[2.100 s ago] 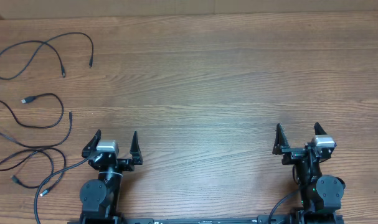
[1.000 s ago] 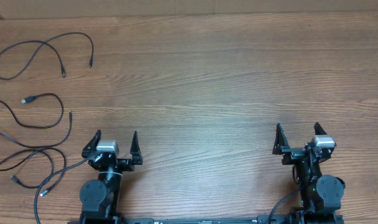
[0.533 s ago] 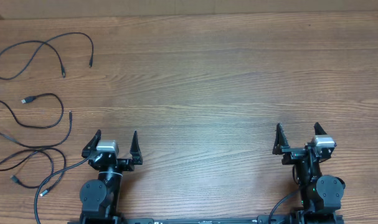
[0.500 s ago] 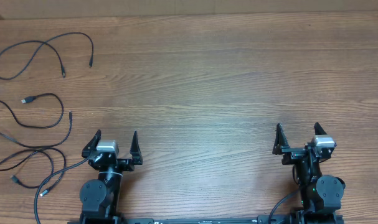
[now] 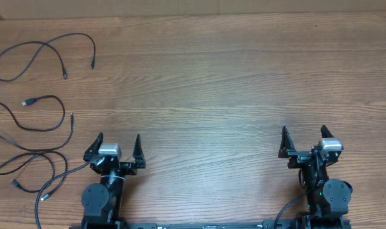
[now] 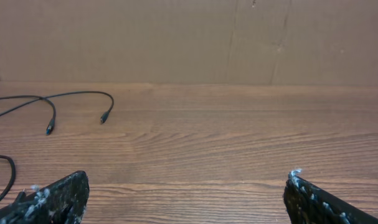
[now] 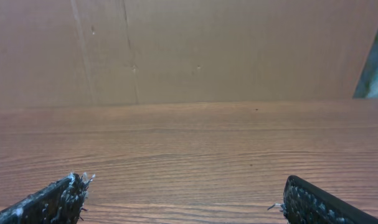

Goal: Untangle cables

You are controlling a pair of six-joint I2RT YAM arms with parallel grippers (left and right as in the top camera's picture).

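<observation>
Far left on the wooden table [image 5: 212,83]: thin black cables [image 5: 28,102], loosely spread, the lower ones crossing. At the near edge, left gripper [image 5: 118,137] spread wide, holding nothing. Far right, right gripper [image 5: 303,131] equally wide, empty.

Black cables [image 5: 37,95], far-left tabletop.

A broad wood-grain surface [image 5: 231,83] carries thin black cables [image 5: 37,43] along its left edge, the upper one apart, lower ones crossing.
</observation>
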